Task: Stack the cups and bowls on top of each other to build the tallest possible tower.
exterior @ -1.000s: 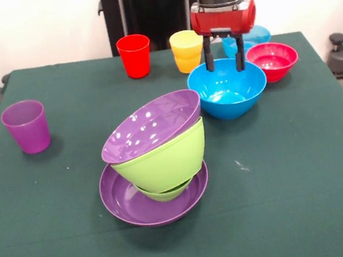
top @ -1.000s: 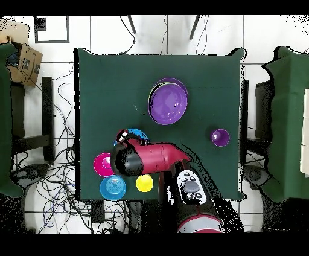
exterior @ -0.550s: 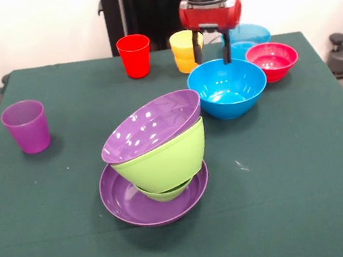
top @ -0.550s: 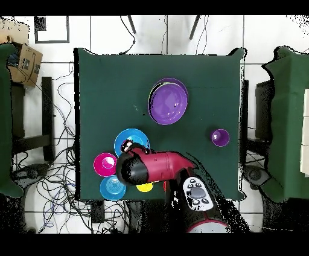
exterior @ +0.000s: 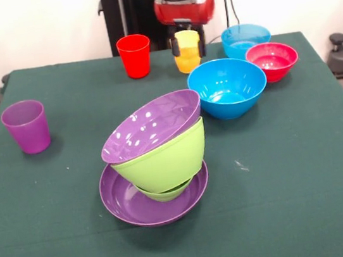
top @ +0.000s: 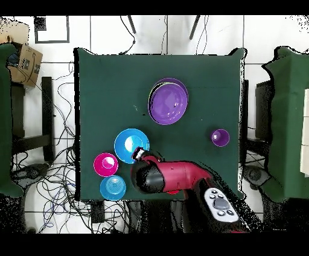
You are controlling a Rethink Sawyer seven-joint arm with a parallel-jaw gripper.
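Observation:
My gripper (exterior: 188, 44) hangs at the table's far edge, open, with its fingers above and in front of the yellow-orange cup (exterior: 188, 56). The red cup (exterior: 134, 55) stands to its left and the purple cup (exterior: 26, 126) at the left side. The tower (exterior: 156, 162) is a tilted heap: a purple bowl on a lime green bowl, resting in a wide purple bowl. The large blue bowl (exterior: 227, 87) stands alone on the cloth. Behind it are the small red bowl (exterior: 272, 60) and the light blue bowl (exterior: 246, 38). In the overhead view the arm (top: 175, 178) hides the red and yellow cups.
The green cloth table (exterior: 305, 167) ends just behind the cups. Beside the table in the overhead view are chairs (top: 33, 139), a cardboard box (top: 23, 60) and cables on the floor.
The gripper has left the blue bowl. It moved back and to the left in the front view, and now hangs above and in front of the yellow-orange cup.

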